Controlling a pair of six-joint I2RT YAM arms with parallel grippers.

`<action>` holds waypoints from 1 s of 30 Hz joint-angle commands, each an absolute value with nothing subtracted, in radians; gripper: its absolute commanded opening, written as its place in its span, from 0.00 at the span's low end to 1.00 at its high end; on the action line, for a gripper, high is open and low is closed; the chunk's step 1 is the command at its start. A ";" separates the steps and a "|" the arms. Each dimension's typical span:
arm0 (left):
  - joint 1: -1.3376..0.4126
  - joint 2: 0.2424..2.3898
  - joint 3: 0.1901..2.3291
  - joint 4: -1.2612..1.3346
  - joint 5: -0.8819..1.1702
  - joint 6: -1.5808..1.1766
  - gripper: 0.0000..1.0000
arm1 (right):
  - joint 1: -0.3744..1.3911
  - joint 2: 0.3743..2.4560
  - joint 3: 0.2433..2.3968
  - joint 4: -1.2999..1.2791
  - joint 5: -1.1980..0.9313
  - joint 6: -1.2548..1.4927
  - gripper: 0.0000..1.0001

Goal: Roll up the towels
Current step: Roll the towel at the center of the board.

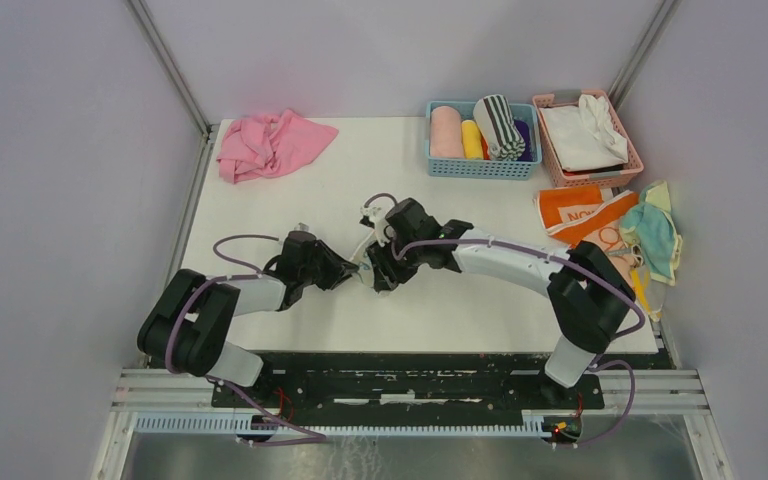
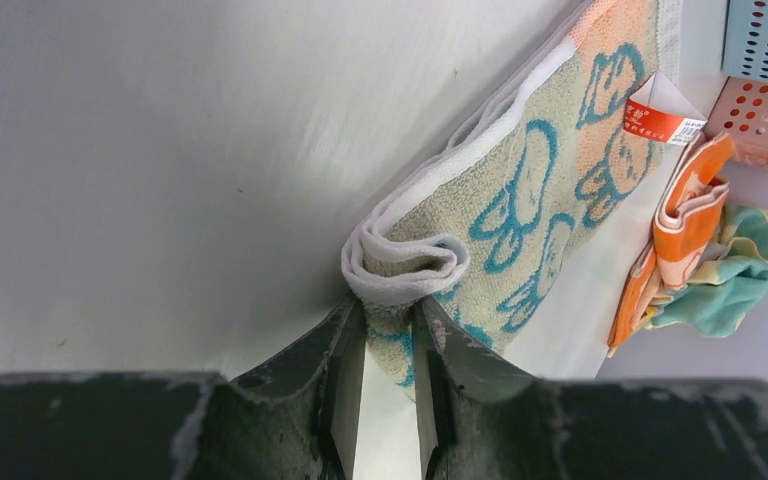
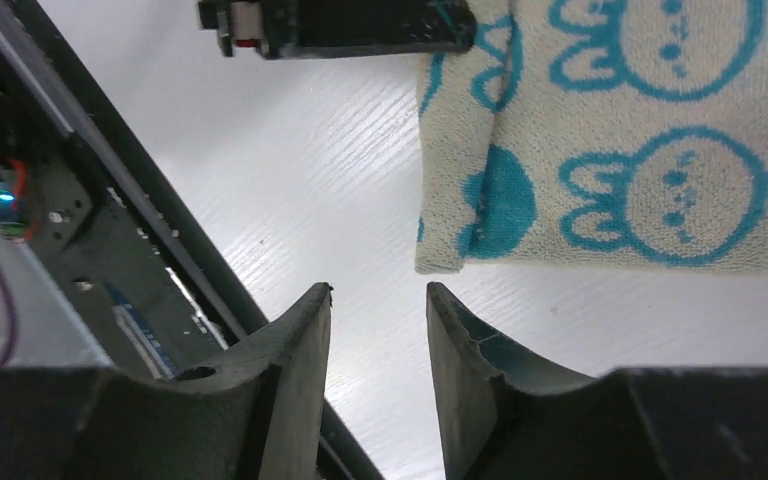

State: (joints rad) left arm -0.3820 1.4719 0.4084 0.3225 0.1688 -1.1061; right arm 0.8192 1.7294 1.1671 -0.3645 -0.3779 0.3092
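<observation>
The bunny towel [image 2: 530,190] was pinched by the left hand [image 2: 388,325] — the right hand [image 3: 378,292] was found spread, the towel seen at one o'clock.

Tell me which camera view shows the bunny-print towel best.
The left wrist view: the bunny-print towel runs across it, its stacked layers and curled end plain, that end between the left jaws. The right wrist view gives one flat corner; in the top view the arms almost hide it.
</observation>
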 commanded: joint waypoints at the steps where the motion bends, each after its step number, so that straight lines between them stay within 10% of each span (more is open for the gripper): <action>1: -0.381 1.527 0.380 0.135 0.088 -1.090 0.32 | 0.938 1.670 1.179 -0.372 -0.050 0.121 0.49; 30: -0.382 1.518 0.391 0.108 0.088 -1.080 0.32 | 1.090 1.918 1.254 -0.328 0.220 -0.063 0.46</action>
